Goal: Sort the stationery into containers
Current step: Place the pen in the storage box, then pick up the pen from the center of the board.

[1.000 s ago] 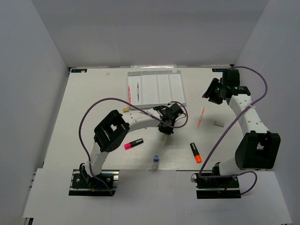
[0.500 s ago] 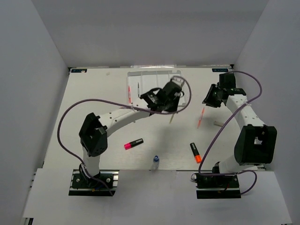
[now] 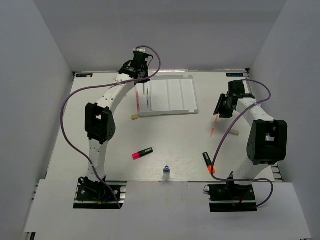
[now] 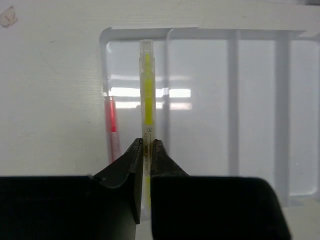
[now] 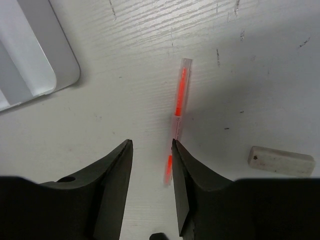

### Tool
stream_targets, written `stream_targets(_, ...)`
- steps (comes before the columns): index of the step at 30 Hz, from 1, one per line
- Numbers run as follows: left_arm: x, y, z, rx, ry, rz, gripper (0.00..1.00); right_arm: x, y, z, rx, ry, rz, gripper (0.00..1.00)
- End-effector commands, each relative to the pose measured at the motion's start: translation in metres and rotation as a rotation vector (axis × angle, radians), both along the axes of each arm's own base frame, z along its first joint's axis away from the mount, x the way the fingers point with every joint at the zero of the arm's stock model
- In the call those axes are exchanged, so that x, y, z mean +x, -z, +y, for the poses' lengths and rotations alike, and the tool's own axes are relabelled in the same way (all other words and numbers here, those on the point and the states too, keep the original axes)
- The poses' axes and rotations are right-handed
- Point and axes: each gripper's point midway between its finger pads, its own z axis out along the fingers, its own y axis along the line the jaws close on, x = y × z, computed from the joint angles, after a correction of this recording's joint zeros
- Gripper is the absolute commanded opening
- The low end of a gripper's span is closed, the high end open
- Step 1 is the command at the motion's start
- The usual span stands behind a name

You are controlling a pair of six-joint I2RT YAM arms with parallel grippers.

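Note:
My left gripper [image 4: 147, 143] is shut on a yellow pen [image 4: 147, 85], which sticks out forward above the left compartments of the white tray [image 4: 200, 125]. A pink pen [image 4: 111, 120] lies in the tray's leftmost compartment, and a thin grey pen [image 3: 148, 99] lies beside it. From above, the left gripper [image 3: 142, 75] hangs over the tray's [image 3: 175, 95] far-left corner. My right gripper [image 5: 152, 143] stands open just above the table, and the orange pen [image 5: 179, 100] lies along its right fingertip. In the top view the right gripper [image 3: 220, 111] is over that orange pen [image 3: 215, 126].
A beige eraser [image 5: 281, 161] lies right of the orange pen, and another eraser [image 3: 134, 117] sits by the tray's near-left corner. Nearer the arm bases lie a pink-ended highlighter [image 3: 142, 153], an orange-ended highlighter [image 3: 209, 163] and a small blue-capped bottle [image 3: 166, 172].
The left arm has swung from the middle of the table out to the tray's far-left corner, carrying the yellow pen. The right gripper has shifted slightly nearer, over the orange pen.

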Motion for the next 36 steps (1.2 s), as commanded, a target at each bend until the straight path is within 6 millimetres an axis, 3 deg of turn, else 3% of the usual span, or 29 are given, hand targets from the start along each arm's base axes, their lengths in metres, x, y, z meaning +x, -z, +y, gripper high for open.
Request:
stream_targets(1, 0.012, -0.012, 0.012, -0.026, 0.025, -0.002, 0.0, 0.02, -0.01, -0.003, -0.028, -0.016, -0.064, 0.43)
stream_targets(7, 0.024, 0.045, 0.021, -0.037, 0.032, 0.108, 0.0, 0.018, -0.002, -0.003, -0.031, -0.021, -0.049, 0.43)
stream_targets(12, 0.026, 0.069, 0.025, -0.081, 0.043, 0.159, 0.09, 0.012, 0.007, -0.002, -0.03, -0.031, -0.031, 0.43)
stream_targets(14, 0.029, 0.069, 0.025, -0.079, 0.051, 0.154, 0.14, 0.009, 0.011, -0.002, -0.031, -0.036, -0.021, 0.43)
stream_targets(18, 0.029, 0.07, 0.026, -0.074, 0.042, 0.156, 0.54, 0.007, 0.018, -0.003, -0.033, -0.034, -0.005, 0.41)
stream_targets(21, 0.029, 0.066, 0.027, -0.074, 0.034, 0.147, 0.63, 0.001, 0.026, -0.005, -0.036, -0.01, 0.027, 0.41)
stream_targets(31, 0.029, 0.029, 0.03, -0.081, 0.031, 0.075, 0.65, -0.032, 0.051, -0.001, -0.02, -0.003, 0.117, 0.38)
stream_targets(36, 0.021, 0.018, 0.034, -0.095, 0.046, 0.071, 0.65, -0.035, 0.052, 0.004, -0.029, -0.015, 0.1, 0.37)
